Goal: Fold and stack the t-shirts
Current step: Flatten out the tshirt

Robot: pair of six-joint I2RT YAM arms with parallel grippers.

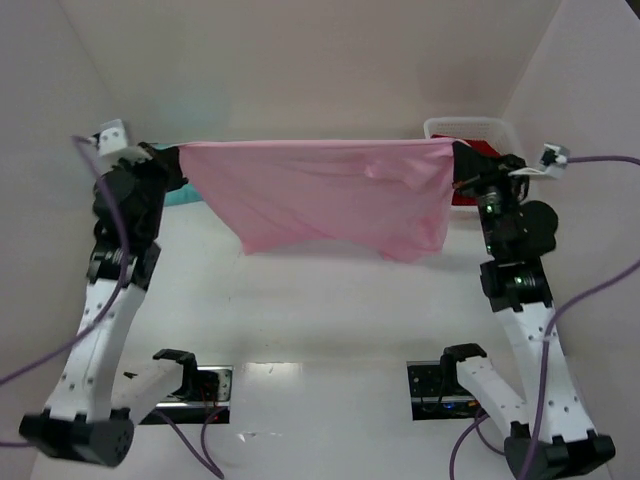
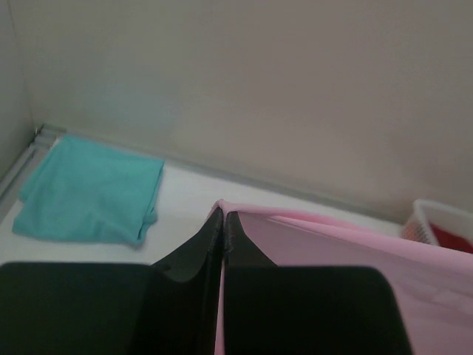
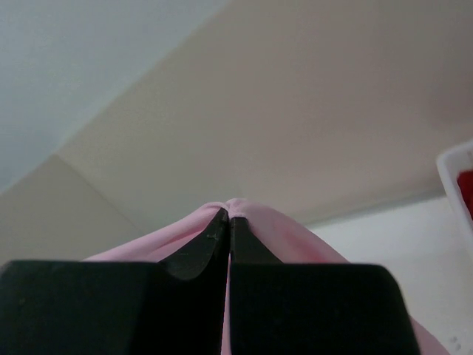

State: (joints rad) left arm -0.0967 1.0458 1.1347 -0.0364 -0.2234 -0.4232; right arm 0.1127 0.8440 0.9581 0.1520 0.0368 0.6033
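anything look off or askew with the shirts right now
Nothing damaged. The pink shirt hangs stretched between the left claw and right claw, top edge level but bottom hem uneven, wrinkled near the right.

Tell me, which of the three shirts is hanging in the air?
The pink t-shirt, stretched between the left tool and right tool. The teal t-shirt lies folded on the table; the red one sits in the white basket.
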